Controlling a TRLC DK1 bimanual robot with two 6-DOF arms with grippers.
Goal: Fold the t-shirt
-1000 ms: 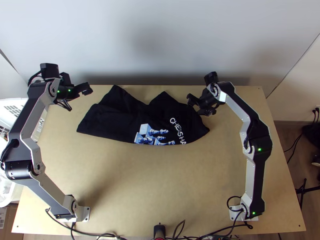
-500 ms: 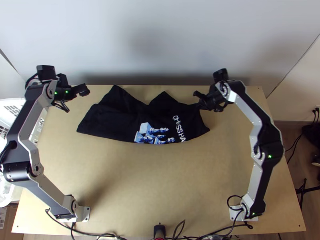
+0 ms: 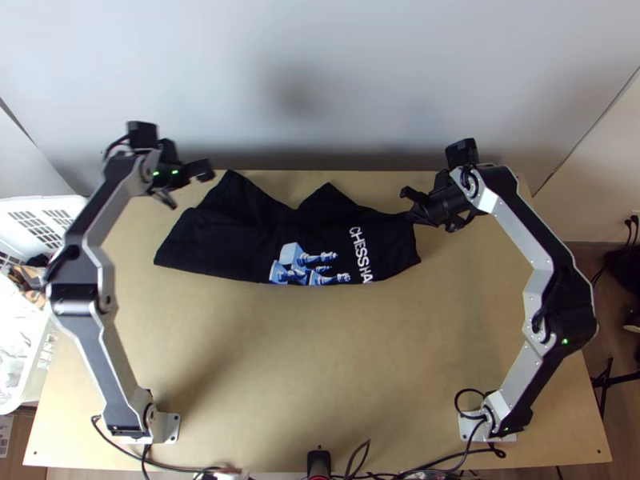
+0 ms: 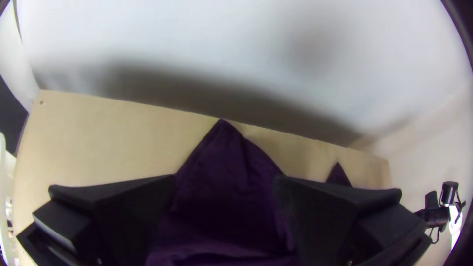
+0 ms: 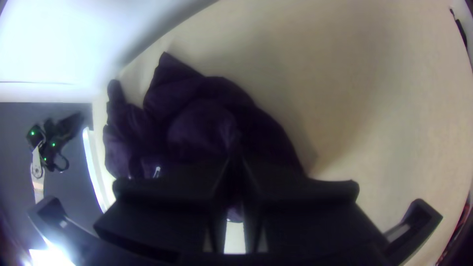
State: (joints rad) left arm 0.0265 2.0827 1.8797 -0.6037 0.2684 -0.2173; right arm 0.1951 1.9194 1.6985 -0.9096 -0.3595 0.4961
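The black t-shirt [image 3: 248, 232] lies bunched and creased near the table's far edge, its blue-white print [image 3: 308, 268] towards the near side. My left gripper [image 3: 190, 182] is above the shirt's far left part in the top view. Seen from the left wrist, this gripper [image 4: 226, 183] has its fingers wide apart over the cloth [image 4: 224, 157]. At the shirt's far right part, my right gripper [image 3: 417, 211] holds the fabric. In the right wrist view the gripper [image 5: 235, 162] is shut on a pinched ridge of the shirt [image 5: 202, 123]; its fingertips partly hide the hold.
A white basket [image 3: 36, 352] with things in it stands beyond the table's left edge. The wall [image 3: 320, 80] rises behind the far edge. Bare wooden tabletop [image 3: 320, 360] lies between the shirt and the arm bases, with cables along the near edge.
My right gripper has moved right, drawing the shirt's right part along and straightening the lettering. The left gripper has moved right, to the cloth's far left part.
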